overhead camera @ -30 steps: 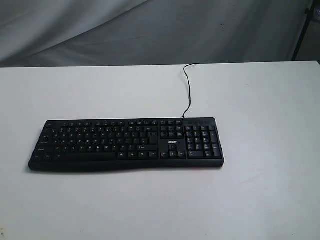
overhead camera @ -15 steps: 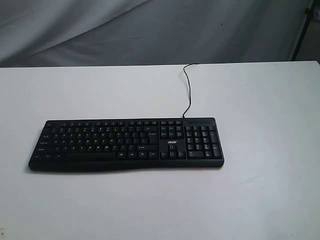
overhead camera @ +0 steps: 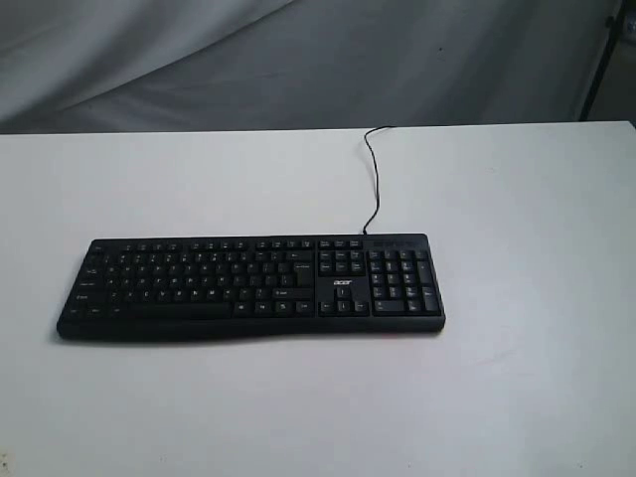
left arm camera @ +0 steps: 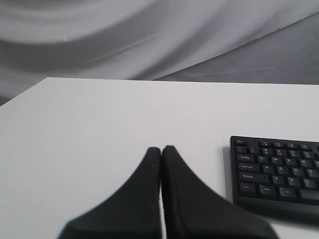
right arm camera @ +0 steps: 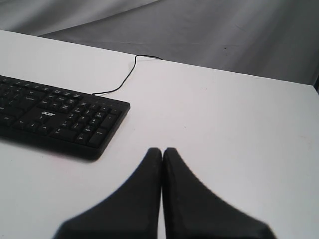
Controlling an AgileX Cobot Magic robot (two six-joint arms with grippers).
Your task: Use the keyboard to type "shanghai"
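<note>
On the white counter [overhead camera: 517,378], between its near and far edges and closer to the left edge than the right: black full-size Acer keyboard [overhead camera: 248,286], lying flat, long side roughly parallel to the near edge. Its number pad [overhead camera: 402,278] is at the end toward the right edge, with the white "acer" logo [overhead camera: 342,285] just beside it, above the arrow keys. White key legends are visible but too small to read in the exterior view. A thin black cable [overhead camera: 374,179] leaves the keyboard's back edge above the number pad, curves toward the far edge and drops over it. Grey draped cloth [overhead camera: 298,60] hangs behind the far edge. Left fingers [left arm camera: 152,164]: pressed together tip to tip with no gap and nothing gripped, above bare counter off the keyboard's Esc/Ctrl end, apart from it. Right fingers [right arm camera: 152,164]: likewise closed tip to tip with nothing between them, above bare counter off the number-pad end, toward the right edge, apart from the keyboard. Neither pair touches a key. Height of either pair above the counter: cannot tell from the wrist views.
</note>
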